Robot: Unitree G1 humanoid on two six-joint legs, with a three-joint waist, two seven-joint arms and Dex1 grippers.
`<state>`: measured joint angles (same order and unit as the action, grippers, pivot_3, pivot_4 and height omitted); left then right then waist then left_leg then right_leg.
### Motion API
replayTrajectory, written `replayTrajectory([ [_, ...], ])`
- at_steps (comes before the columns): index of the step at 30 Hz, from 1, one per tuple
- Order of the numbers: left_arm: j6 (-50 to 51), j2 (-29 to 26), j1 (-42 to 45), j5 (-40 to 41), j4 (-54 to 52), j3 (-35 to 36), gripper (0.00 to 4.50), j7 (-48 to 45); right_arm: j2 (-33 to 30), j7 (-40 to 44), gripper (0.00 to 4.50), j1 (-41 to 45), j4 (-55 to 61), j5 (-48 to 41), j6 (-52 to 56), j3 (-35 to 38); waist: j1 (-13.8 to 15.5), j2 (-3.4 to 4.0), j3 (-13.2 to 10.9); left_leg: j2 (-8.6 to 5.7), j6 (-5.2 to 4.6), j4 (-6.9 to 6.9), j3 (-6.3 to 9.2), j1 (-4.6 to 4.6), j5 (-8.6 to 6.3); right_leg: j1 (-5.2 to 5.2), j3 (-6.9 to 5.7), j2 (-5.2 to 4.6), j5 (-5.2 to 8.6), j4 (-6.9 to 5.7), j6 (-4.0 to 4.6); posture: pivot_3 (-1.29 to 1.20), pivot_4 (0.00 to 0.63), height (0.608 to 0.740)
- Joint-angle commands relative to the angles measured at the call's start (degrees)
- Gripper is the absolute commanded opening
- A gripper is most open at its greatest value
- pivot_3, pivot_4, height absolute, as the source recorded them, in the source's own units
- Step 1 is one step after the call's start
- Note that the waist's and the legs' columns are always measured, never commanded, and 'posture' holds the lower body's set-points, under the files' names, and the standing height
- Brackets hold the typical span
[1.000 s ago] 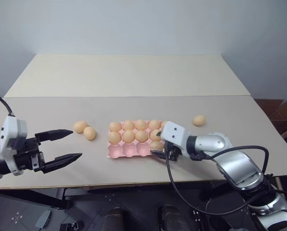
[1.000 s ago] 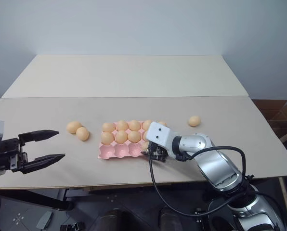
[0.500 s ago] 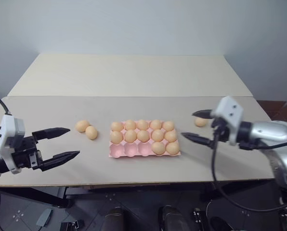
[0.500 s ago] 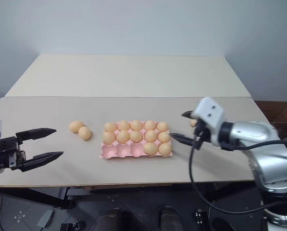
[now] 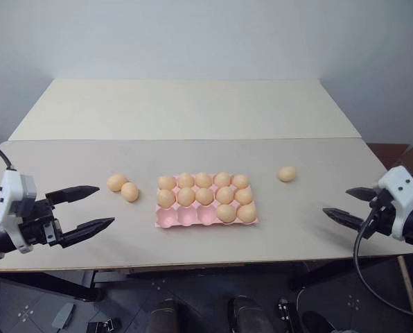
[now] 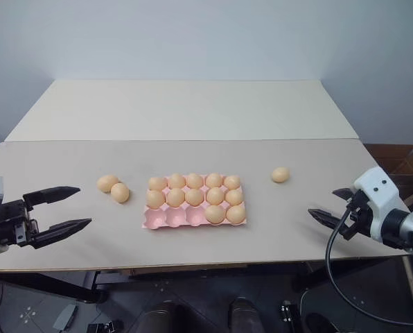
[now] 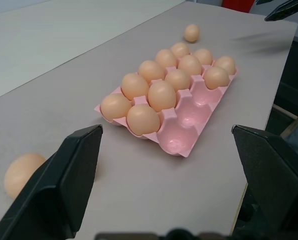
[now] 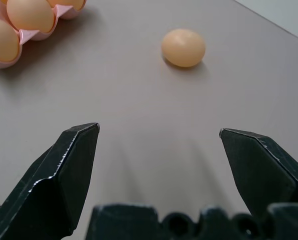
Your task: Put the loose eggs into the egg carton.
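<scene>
The egg carton [image 5: 206,207] lies flat near the middle of the tabletop [image 5: 192,111], towards its front edge. The two rear rows are full; the front row holds two eggs at the right-hand end, with three cups empty. Three loose eggs remain on the tabletop: a pair of eggs [image 5: 123,187] left of the carton, seemingly touching one another, and a single egg [image 5: 286,173] well apart to the carton's right.

The left gripper [image 5: 89,208] hovers over the front left of the tabletop, fingers spread wide and holding nothing. The right gripper [image 5: 352,207] hovers at the front right, likewise spread and empty, with the single egg ahead of it in the right wrist view.

Nothing lies between either gripper and the nearest loose eggs. In the left wrist view both of the pair are partly hidden behind the left finger. Neither gripper touches the tabletop.
</scene>
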<state>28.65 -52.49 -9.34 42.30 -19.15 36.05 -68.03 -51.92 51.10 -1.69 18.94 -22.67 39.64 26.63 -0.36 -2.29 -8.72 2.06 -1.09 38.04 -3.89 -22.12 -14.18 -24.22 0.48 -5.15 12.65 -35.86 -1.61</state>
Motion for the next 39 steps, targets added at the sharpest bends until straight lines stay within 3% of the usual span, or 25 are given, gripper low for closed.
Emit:
replayTrajectory([
  [1, -0.5, -0.6, 0.1, 0.4, -0.3, 1.8, 4.50, 0.2, -0.3, -1.8, 4.48, 2.6, 1.3, -0.6, -0.9, 0.3, -0.2, 0.00, 0.0, 0.00, 0.00, 0.00, 0.00, 0.00, 0.00, 0.00, 0.00, 0.00, 0.00, 0.00, 0.00, 0.00, 0.150, 0.740],
  [5, -0.2, -0.8, 0.5, 0.6, -0.5, 1.7, 4.50, 0.4, 1.6, -6.9, 4.48, 11.3, -3.9, 3.3, -0.2, -8.8, -0.6, -0.01, 0.0, 0.01, 0.00, 0.00, 0.01, 0.01, 0.00, 0.00, 0.00, 0.01, 0.00, 0.01, 0.00, 0.00, 0.150, 0.740],
  [10, -0.1, -1.0, 0.9, 0.6, -0.6, 1.3, 4.50, 0.4, 8.2, -15.1, 4.48, 26.4, -19.1, 12.5, -1.1, -22.1, -0.9, -0.02, 0.0, 0.01, 0.00, 0.00, -0.06, 0.08, 0.00, 0.01, 0.08, 0.05, 0.12, -0.03, 0.27, 0.00, 0.150, 0.740],
  [22, 0.2, -0.8, -0.9, 0.9, -1.9, 3.2, 4.50, 0.8, 19.0, -21.0, 4.48, 42.6, -44.0, 19.4, -6.9, -28.6, -0.5, 0.03, 0.0, -0.06, -0.03, -0.01, -0.09, -0.13, -0.01, -0.09, -0.01, -0.06, -0.10, 0.04, -0.07, 0.00, 0.150, 0.740],
  [25, 0.1, -0.9, -1.3, 1.0, -2.1, 3.7, 4.50, 0.8, 19.7, -21.0, 3.87, 43.0, -45.5, 19.6, -7.7, -28.0, -0.5, 0.04, 0.0, -0.06, -0.02, -0.01, -0.08, -0.13, -0.01, -0.09, -0.01, -0.05, -0.10, 0.02, -0.07, 0.00, 0.150, 0.740],
  [28, 0.1, -0.8, -2.0, 1.2, -2.5, 4.4, 4.50, 0.8, 20.2, -21.6, 2.87, 42.7, -44.1, 19.0, -8.0, -26.7, -0.7, 0.04, 0.0, -0.05, -0.02, -0.01, -0.08, -0.15, -0.01, -0.11, 0.01, -0.05, -0.11, 0.04, -0.08, 0.00, 0.150, 0.740],
  [30, 0.0, -0.9, -2.2, 1.2, -2.6, 4.6, 4.50, 0.8, 20.1, -21.5, 2.56, 42.0, -41.6, 18.4, -7.6, -26.2, -0.7, 0.04, 0.0, -0.05, -0.02, -0.01, -0.08, -0.15, -0.01, -0.11, 0.01, -0.05, -0.11, 0.04, -0.08, 0.00, 0.150, 0.740],
  [34, -0.1, -1.0, -2.2, 1.2, -2.5, 4.6, 4.50, 0.6, 19.3, -19.5, 2.54, 38.4, -29.6, 16.1, -3.7, -25.4, -0.7, 0.06, 0.0, 0.00, -0.02, -0.01, -0.06, -0.14, -0.01, -0.13, -0.01, -0.01, -0.10, -0.02, -0.07, 0.00, 0.150, 0.740],
  [39, 0.0, -1.5, -2.0, 1.2, -2.1, 4.5, 4.50, 0.1, 18.8, -16.1, 2.54, 31.4, -4.0, 10.1, 7.0, -27.2, -0.5, 0.06, 0.0, 0.01, -0.02, -0.02, 0.08, -0.16, -0.02, -0.14, 0.00, -0.03, -0.10, 0.00, -0.08, 0.00, 0.150, 0.740],
])
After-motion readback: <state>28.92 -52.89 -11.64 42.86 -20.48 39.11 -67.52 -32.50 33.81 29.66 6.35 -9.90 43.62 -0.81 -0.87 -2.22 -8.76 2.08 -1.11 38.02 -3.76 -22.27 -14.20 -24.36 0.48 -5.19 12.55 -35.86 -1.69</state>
